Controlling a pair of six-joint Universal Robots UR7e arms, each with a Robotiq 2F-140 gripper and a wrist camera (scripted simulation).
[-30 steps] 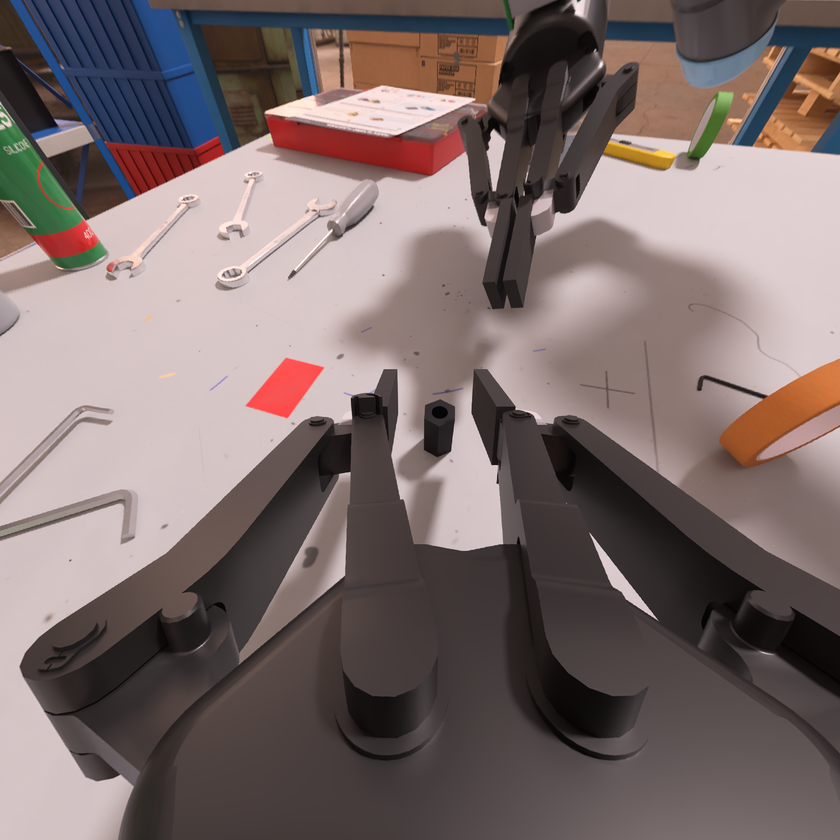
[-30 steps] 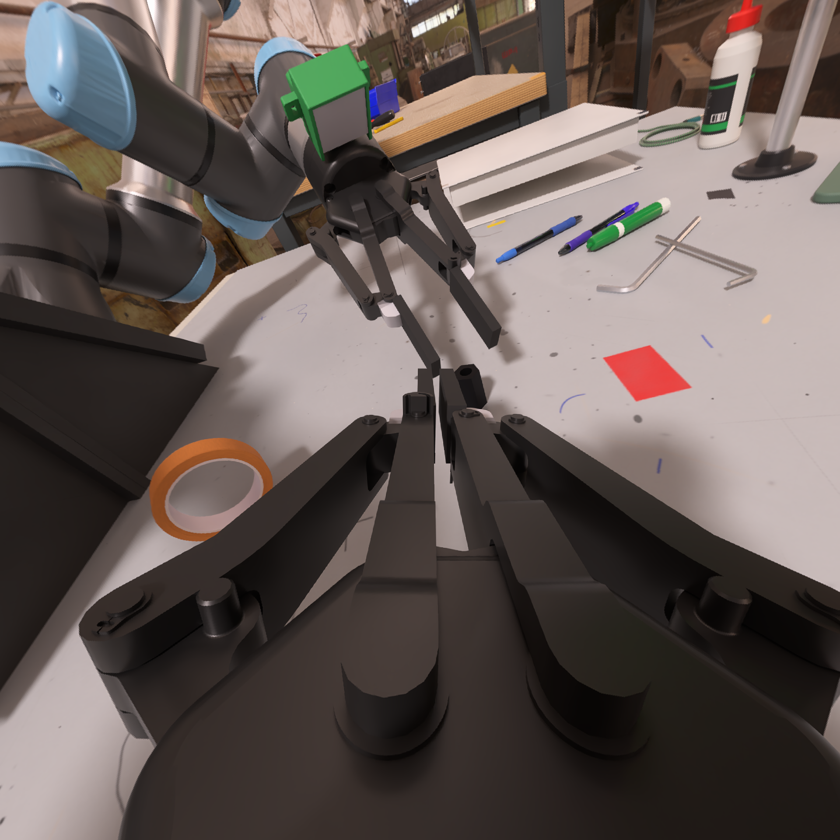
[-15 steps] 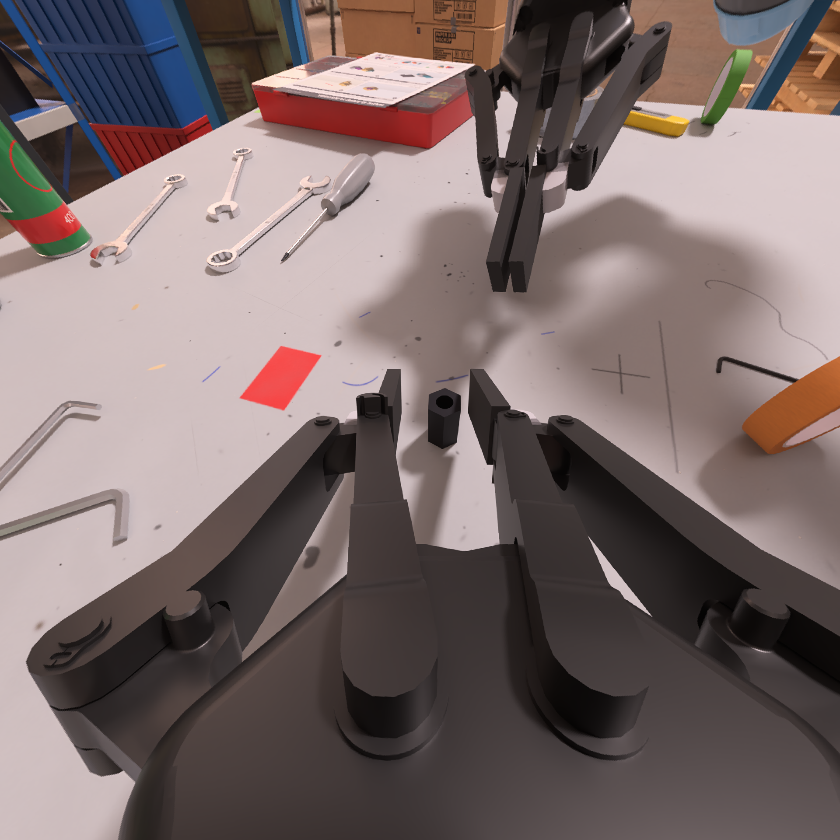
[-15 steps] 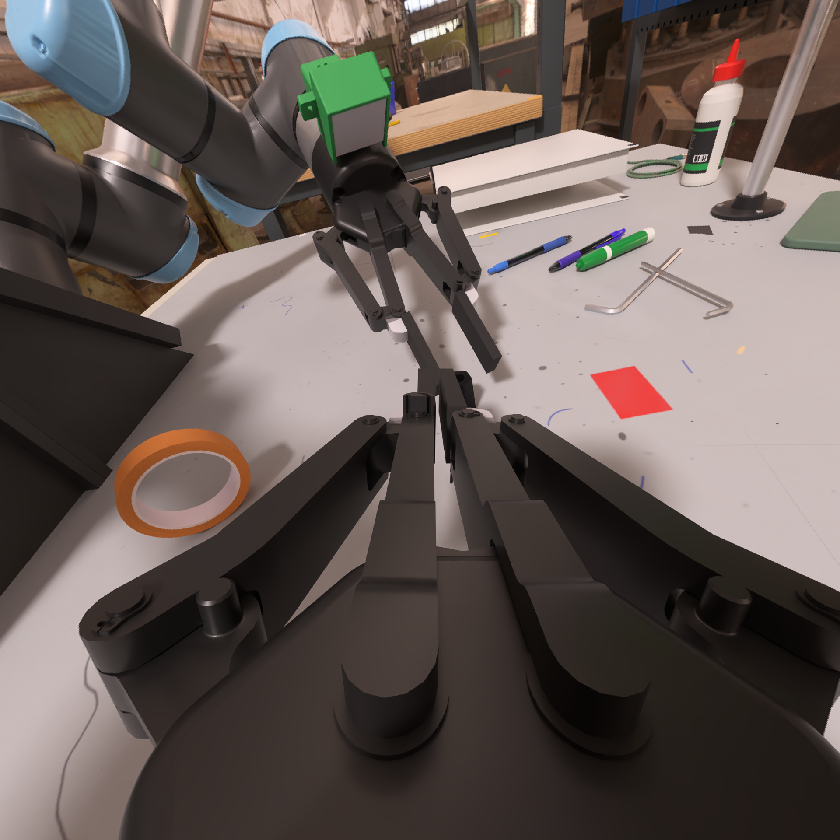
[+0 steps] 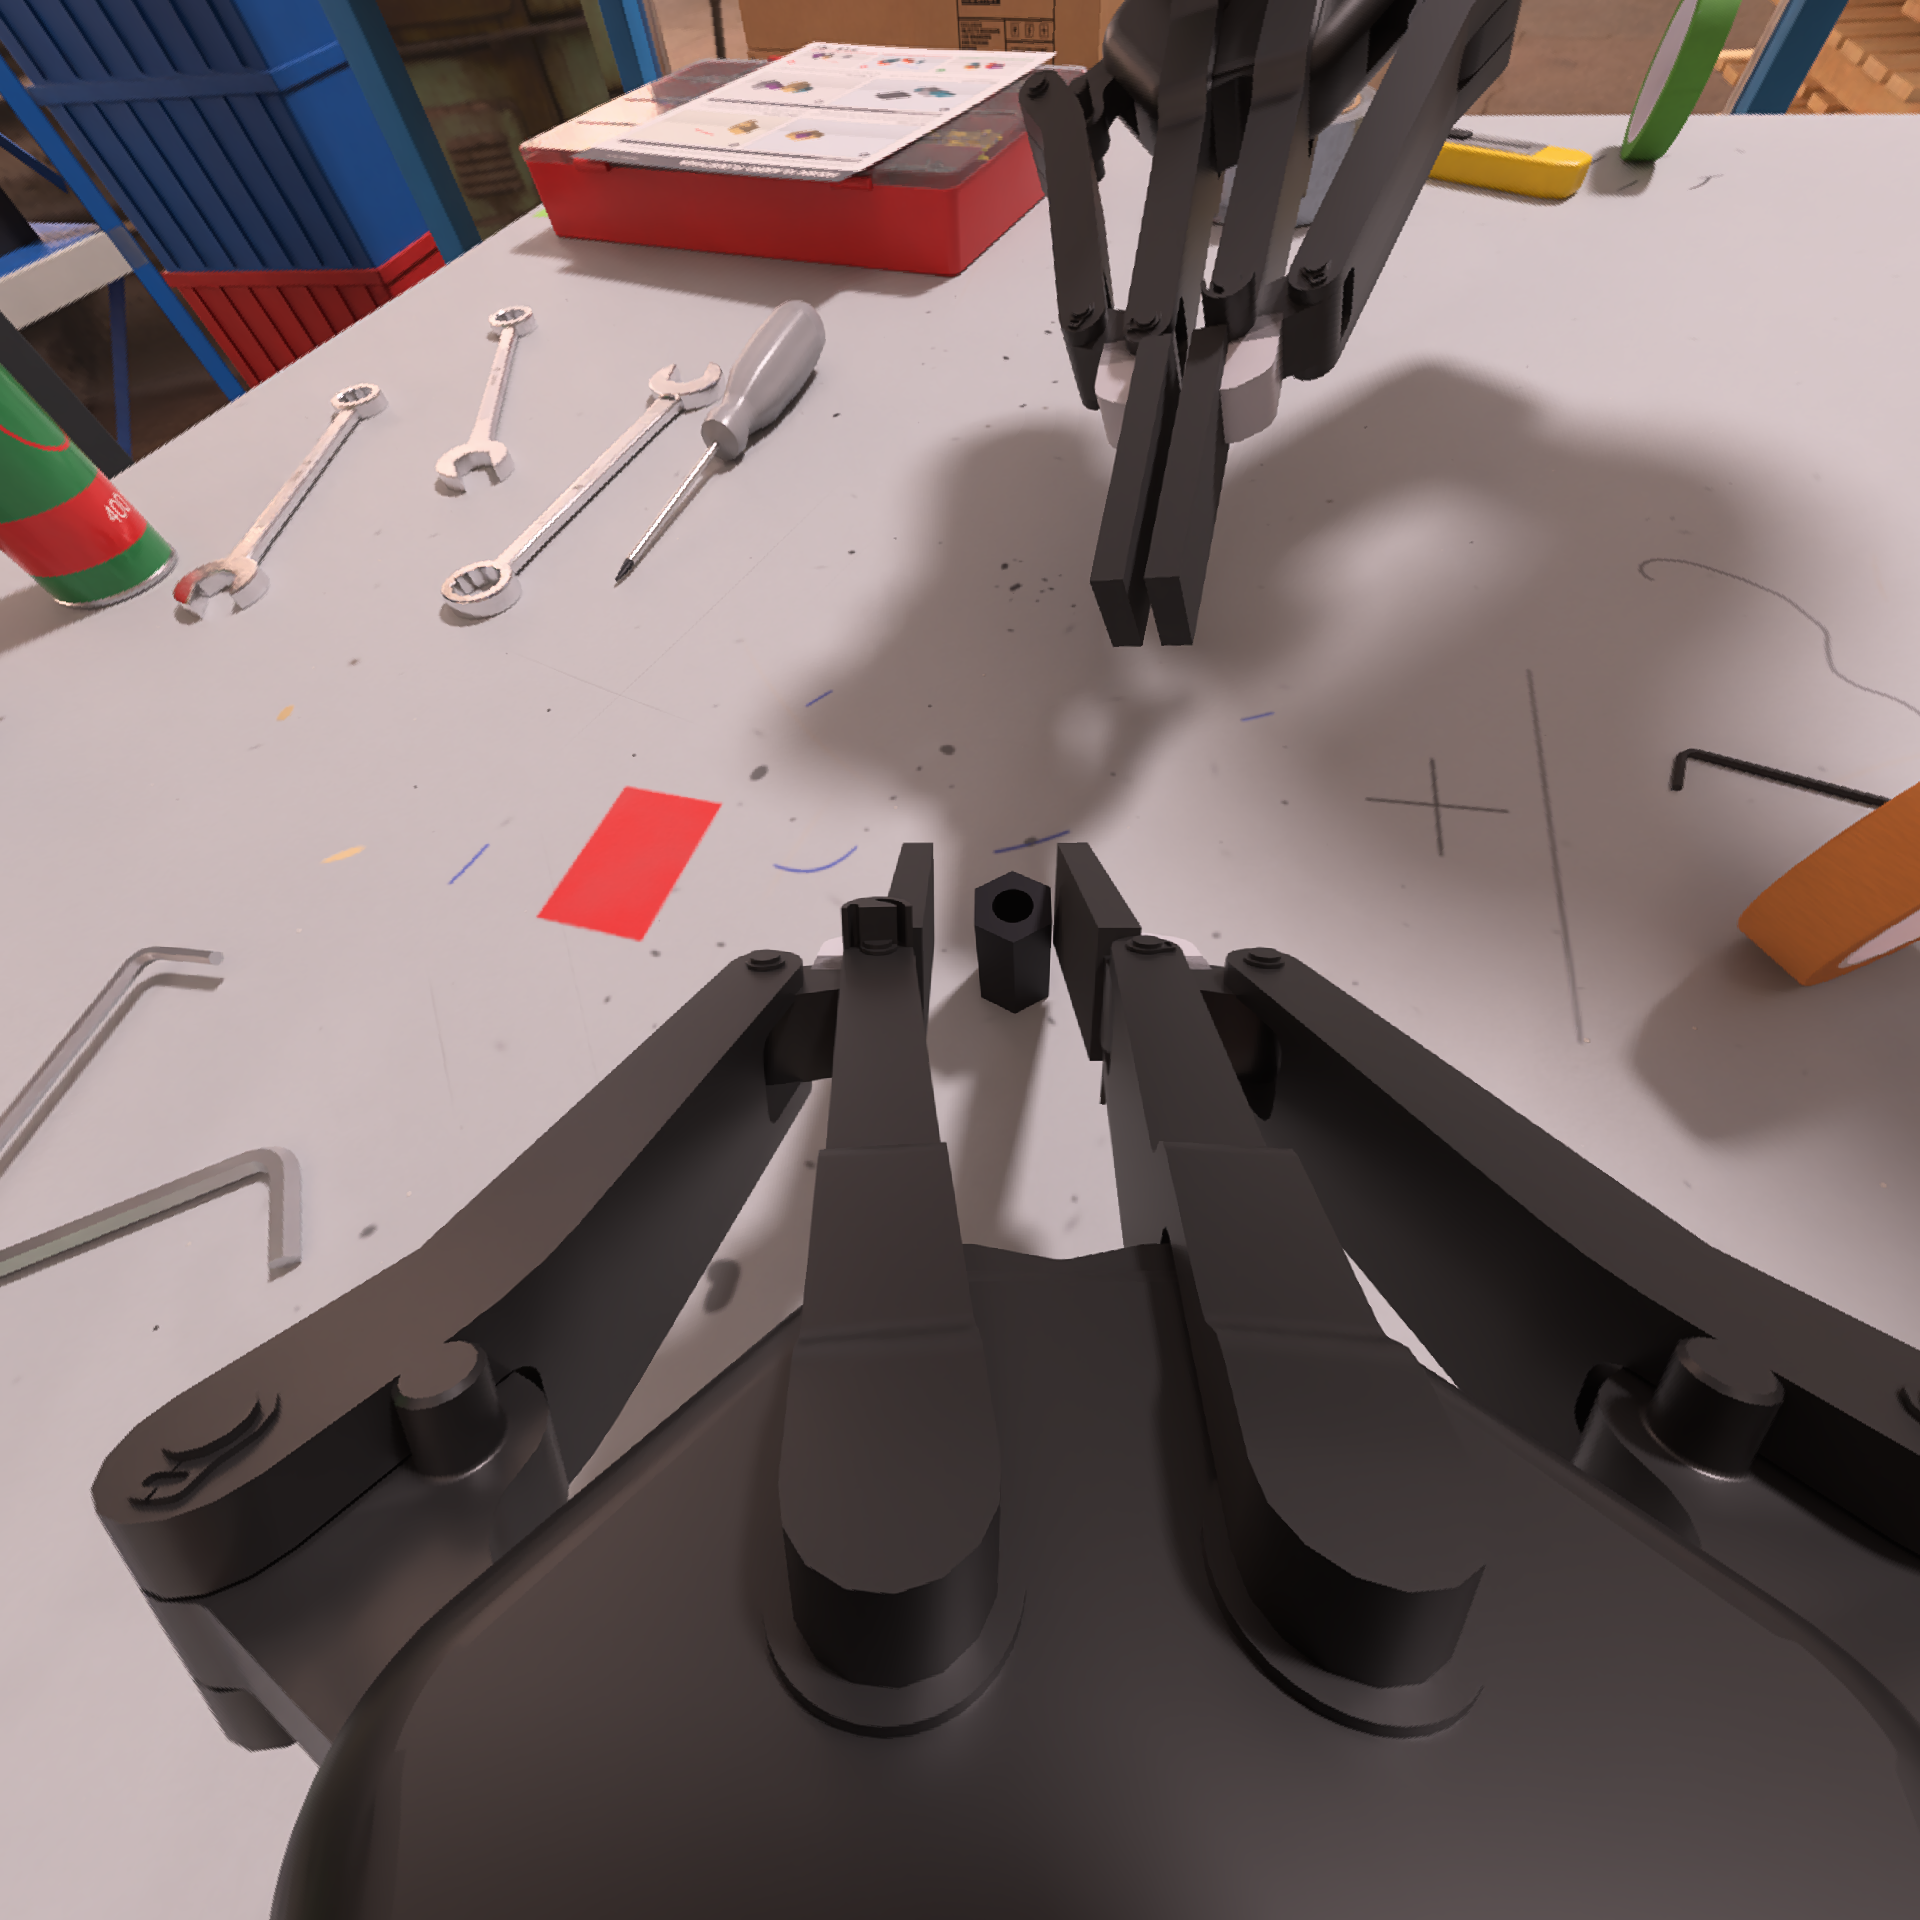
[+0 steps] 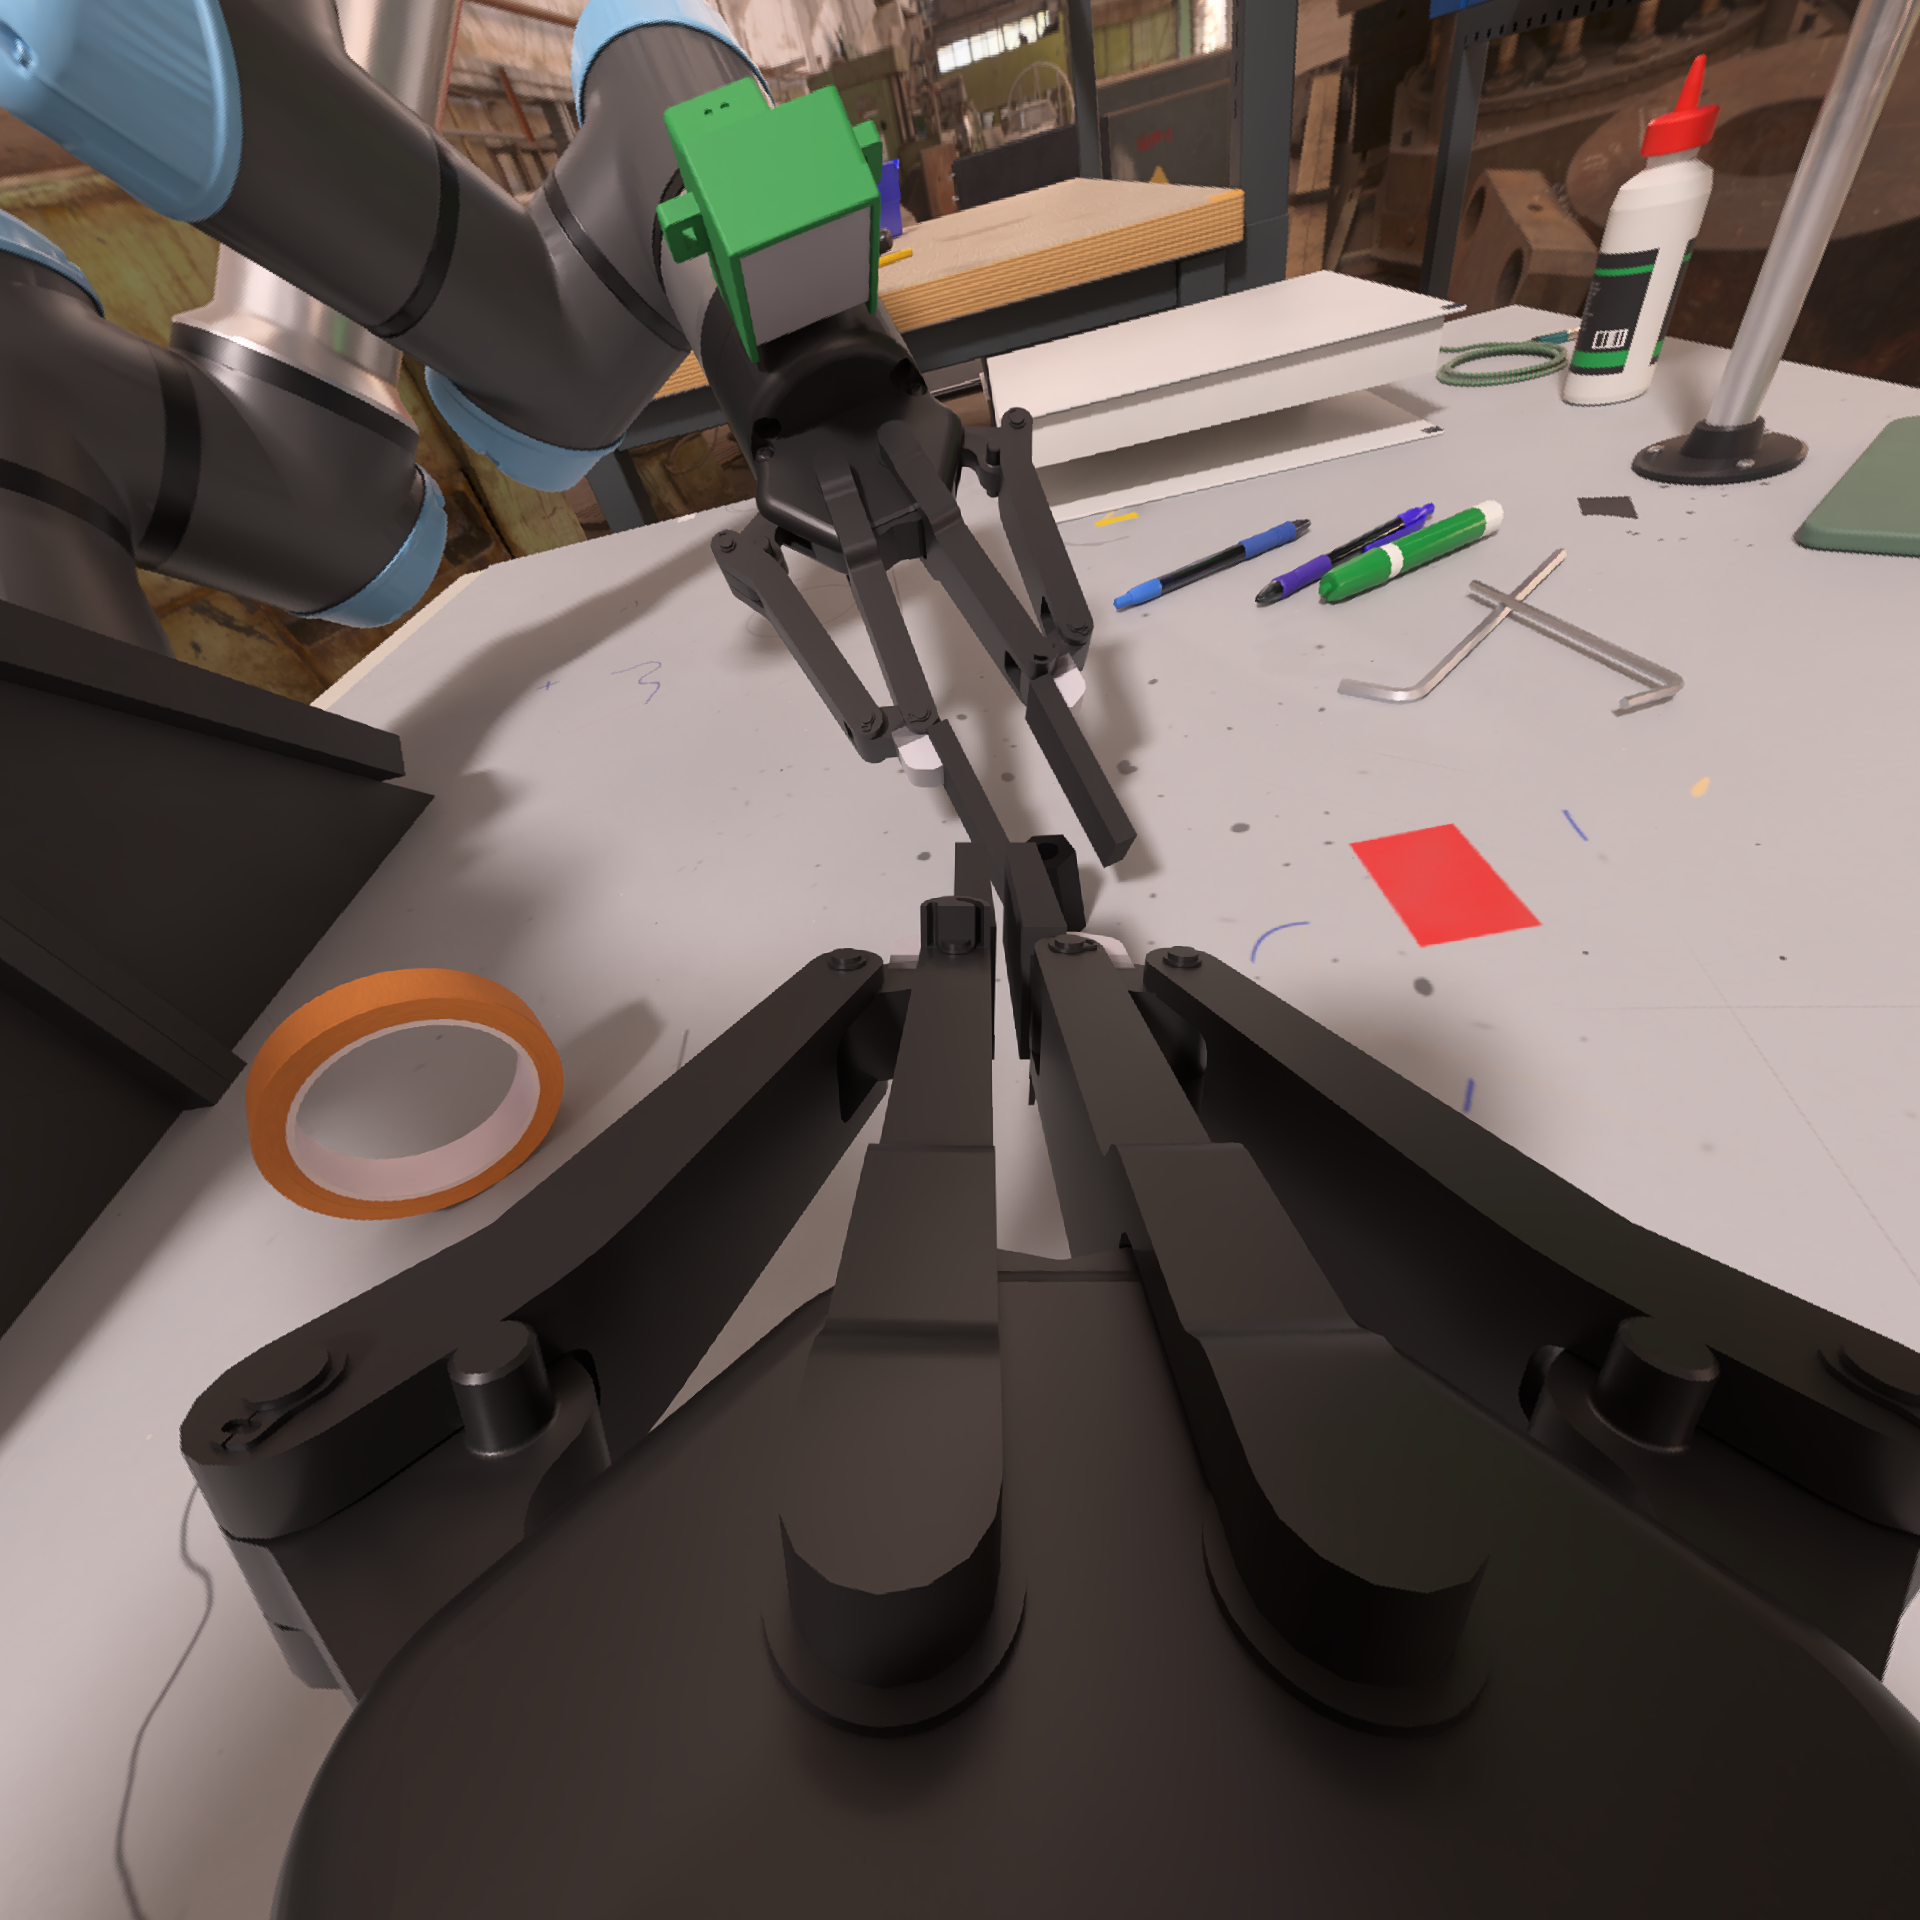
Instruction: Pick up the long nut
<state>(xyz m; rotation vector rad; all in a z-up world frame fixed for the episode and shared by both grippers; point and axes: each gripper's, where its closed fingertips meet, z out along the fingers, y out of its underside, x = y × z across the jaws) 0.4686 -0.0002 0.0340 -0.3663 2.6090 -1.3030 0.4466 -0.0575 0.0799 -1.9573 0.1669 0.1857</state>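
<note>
The long nut is a small black hexagonal sleeve that stands upright on the grey table, hole facing up. My left gripper is open and low over the table, with the nut between its fingers. The right finger is almost at the nut and the left finger stands a little apart. My right gripper is shut and empty, hanging above the table just beyond the nut; it also shows in the left wrist view. In the right wrist view the nut is partly hidden behind my shut fingers.
A red patch lies left of the nut. Wrenches, a screwdriver and a red box lie at the far left. An orange tape roll, hex keys, pens and a glue bottle lie around.
My left gripper's fingers have narrowed around the nut, which has stayed upright in place. My right gripper has stayed shut and close by the nut.
</note>
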